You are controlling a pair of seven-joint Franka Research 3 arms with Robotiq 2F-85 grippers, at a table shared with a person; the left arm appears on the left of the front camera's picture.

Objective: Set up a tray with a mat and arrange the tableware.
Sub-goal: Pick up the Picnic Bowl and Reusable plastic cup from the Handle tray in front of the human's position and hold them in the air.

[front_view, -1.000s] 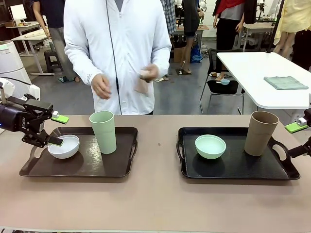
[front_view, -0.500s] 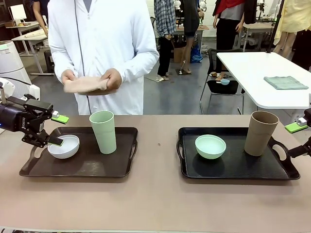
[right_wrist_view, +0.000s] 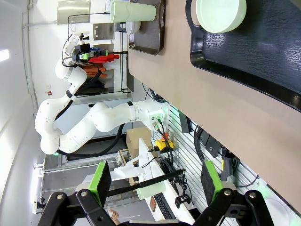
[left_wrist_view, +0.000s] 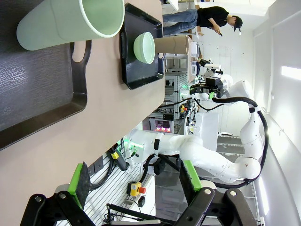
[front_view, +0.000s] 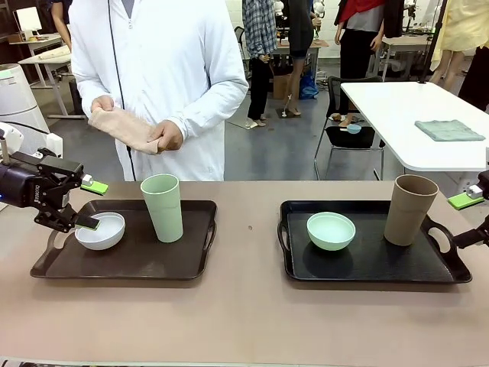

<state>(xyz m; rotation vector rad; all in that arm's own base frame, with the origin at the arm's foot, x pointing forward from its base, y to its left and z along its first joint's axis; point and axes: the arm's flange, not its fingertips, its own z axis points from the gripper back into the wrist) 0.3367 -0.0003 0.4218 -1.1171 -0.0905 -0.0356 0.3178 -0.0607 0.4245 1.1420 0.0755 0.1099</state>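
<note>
On the dark brown tray (front_view: 46,264) at the left stand a small white bowl (front_view: 103,233) and a tall pale-green cup (front_view: 163,207). The black tray (front_view: 374,264) at the right holds a small mint-green bowl (front_view: 331,230) and a tall brown cup (front_view: 410,209). My left gripper (front_view: 90,204) is open, its lower finger over the white bowl's left rim. My right gripper (front_view: 467,219) is open beside the black tray's right handle. Across the table, a person holds a folded beige mat (front_view: 126,126) in both hands. The left wrist view shows the pale-green cup (left_wrist_view: 70,21); the right wrist view shows the mint-green bowl (right_wrist_view: 221,14).
Bare table lies between the two trays and along the front edge. A white table (front_view: 412,115) with a grey cloth stands behind at the right, with a chair beside it. Other people stand farther back.
The person has shifted to the picture's left and now holds the beige mat spread between both hands. Neither arm has moved, and the tableware stays put.
</note>
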